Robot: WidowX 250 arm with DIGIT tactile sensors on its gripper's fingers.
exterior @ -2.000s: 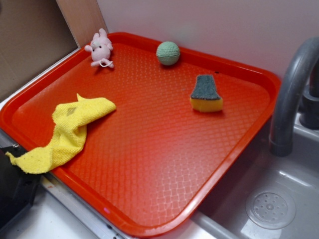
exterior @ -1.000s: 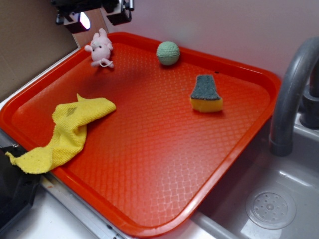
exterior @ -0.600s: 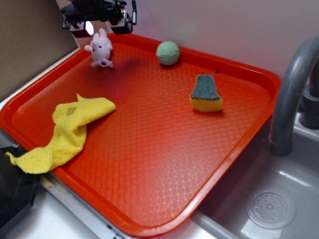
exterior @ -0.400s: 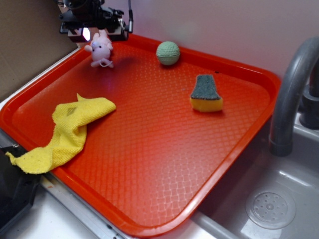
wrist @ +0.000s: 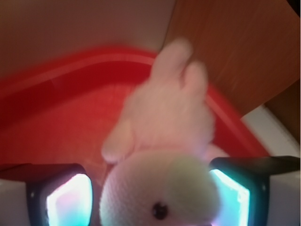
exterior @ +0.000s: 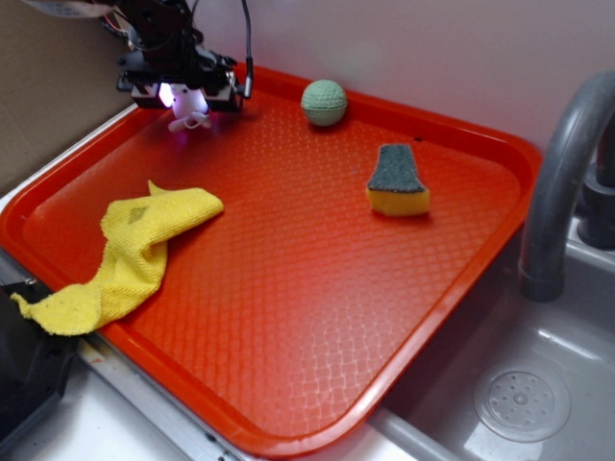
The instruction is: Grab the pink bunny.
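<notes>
- Pink and fuzzy, the pink bunny [wrist: 160,141] fills the wrist view, with its legs pointing to 12 o'clock and its round head at 6 o'clock.
- In the exterior view only a small bit of the pink bunny [exterior: 188,117] shows, in the tray's far left corner, at about 11 o'clock on the tray.
- The gripper [exterior: 187,94] is low over the bunny. Its two fingers [wrist: 61,200] stand wide apart, one on each side of the bunny's head, at 9 and 3 o'clock.
- I cannot tell if the fingers touch the bunny. They are not squeezing it.
- A light glows on the gripper.
- The red tray [exterior: 288,288] holds everything. Its rim [wrist: 70,75] curves behind the bunny.
- The green ball [exterior: 324,103] sits near the far rim, at about 3 o'clock from the bunny, well apart from it.
- The sponge [exterior: 397,181] is yellow with a dark top, at about 4 o'clock from the ball.
- The yellow cloth [exterior: 130,254] lies at about 6 o'clock from the bunny and hangs over the tray's left rim.
- A grey tap [exterior: 557,182] and a sink [exterior: 524,403] are on the right.
</notes>
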